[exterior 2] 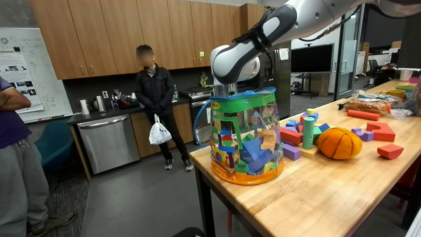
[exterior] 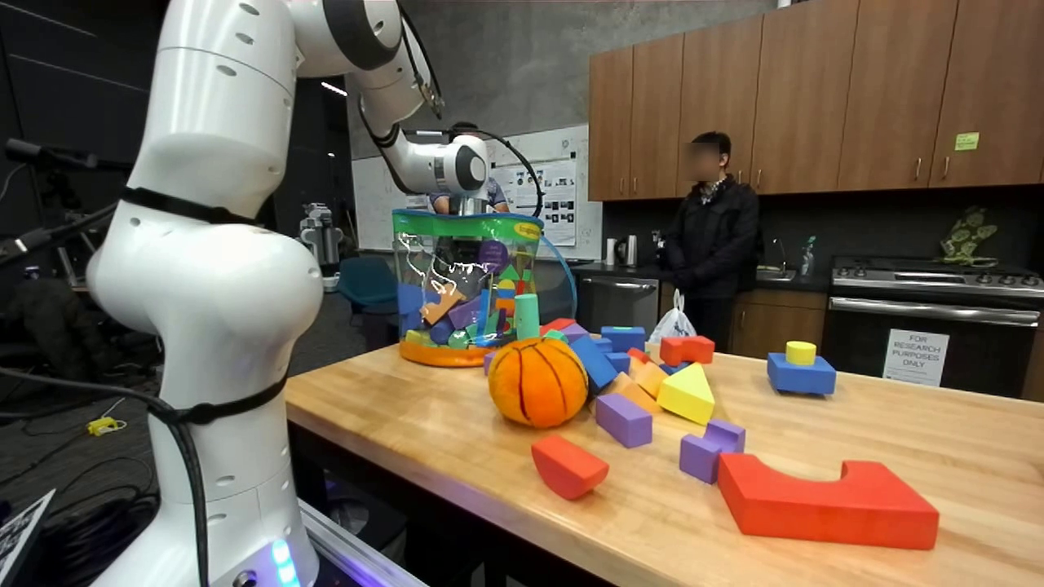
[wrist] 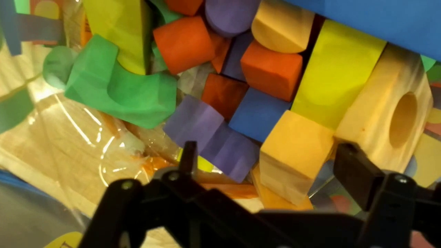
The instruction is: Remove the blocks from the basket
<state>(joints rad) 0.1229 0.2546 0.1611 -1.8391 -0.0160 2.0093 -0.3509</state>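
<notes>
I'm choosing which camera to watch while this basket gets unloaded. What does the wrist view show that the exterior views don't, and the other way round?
Only the wrist view: the gripper clearly seen to be open, and the round hole in a pale wooden block.

Only the exterior views: the orange ball, the red arch block out on the table, and the person in the black jacket.

Both: the basket, just partly in the wrist view, and coloured blocks inside it.

The arm (exterior: 208, 281) is glossy white bulges, black straps (exterior: 236, 406) cinched around it, black cable (exterior: 191, 469) alongside, blue light (exterior: 282, 559) at four o'clock on its base (exterior: 224, 530); its gripper (wrist: 267, 150) is black, dotted with screws (wrist: 174, 176).
</notes>
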